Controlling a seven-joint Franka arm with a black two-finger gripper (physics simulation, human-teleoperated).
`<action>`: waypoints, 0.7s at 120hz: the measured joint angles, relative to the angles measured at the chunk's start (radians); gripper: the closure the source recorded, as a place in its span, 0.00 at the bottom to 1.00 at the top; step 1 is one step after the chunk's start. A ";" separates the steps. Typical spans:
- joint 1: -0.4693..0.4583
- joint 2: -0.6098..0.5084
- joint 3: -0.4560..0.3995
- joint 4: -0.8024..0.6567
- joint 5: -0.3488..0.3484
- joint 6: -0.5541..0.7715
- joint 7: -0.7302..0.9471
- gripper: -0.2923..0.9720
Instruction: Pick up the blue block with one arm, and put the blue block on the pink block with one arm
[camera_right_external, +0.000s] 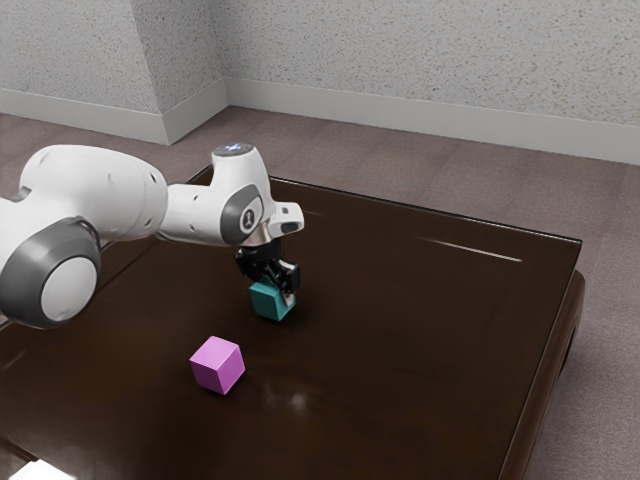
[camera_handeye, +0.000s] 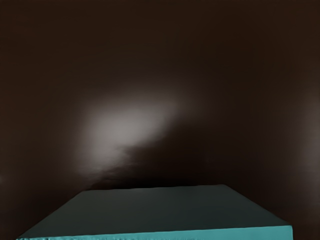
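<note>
The small, rigid blue cube (camera_right_external: 268, 304) looks light, best pinched across 2 flat sides; whether the black hand (camera_right_external: 272, 284) grips it, I cannot tell.

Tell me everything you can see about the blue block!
The blue-green cube block has plain, smooth faces, sharp edges and no markings. It looks to sit on the shiny dark brown table, one corner turned toward the exterior view's camera. The black claw sits right over its top. The pink cube block lies apart from it, nearer that camera.
</note>
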 joint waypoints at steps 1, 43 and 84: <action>0.000 0.000 0.000 0.000 0.000 0.000 0.000 0.47; -0.240 -0.663 0.182 -0.652 0.102 0.046 -0.046 0.49; -0.250 -0.745 0.181 -0.792 0.285 0.105 -0.202 0.48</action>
